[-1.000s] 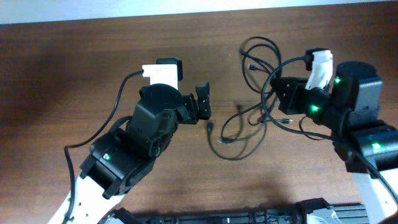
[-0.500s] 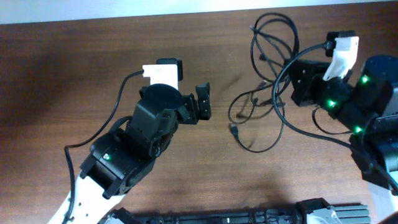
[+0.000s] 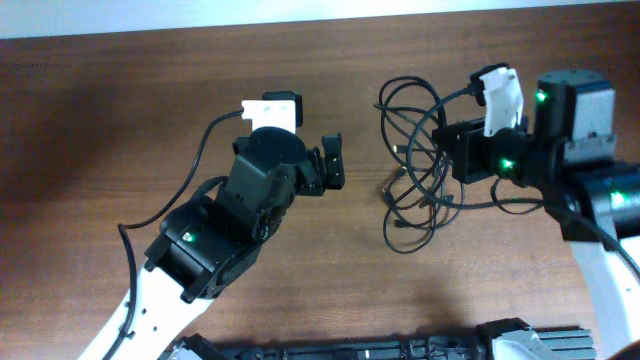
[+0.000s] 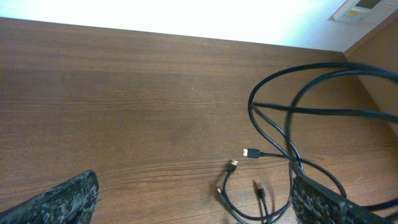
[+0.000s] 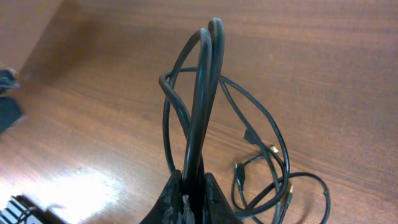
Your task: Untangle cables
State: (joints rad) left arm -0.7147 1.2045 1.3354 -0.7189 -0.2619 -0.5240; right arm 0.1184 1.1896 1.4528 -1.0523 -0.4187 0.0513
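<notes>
Several thin black cables [image 3: 412,80] lie in tangled loops right of the table's centre. My right gripper [image 3: 447,152] is shut on two strands at the loops' right side. In the right wrist view these cables [image 5: 202,93] rise from the pinched right gripper [image 5: 194,186], and plug ends [image 5: 273,149] rest on the wood beyond. My left gripper [image 3: 332,163] hovers open just left of the tangle, holding nothing. In the left wrist view the left gripper [image 4: 193,205] stands wide, with cable loops [image 4: 323,112] and a gold-tipped plug [image 4: 233,163] ahead by the right finger [image 4: 320,202].
The brown wooden table [image 3: 100,120] ends at a pale strip along the top of the overhead view. A thicker black wire [image 3: 200,150] fixed to the left arm arcs over the table's left half. Both arm bases fill the bottom corners.
The right gripper swung right and away with the cables, then came back left, gathering the loops tighter near the centre. The left arm edged slightly right, still open.
</notes>
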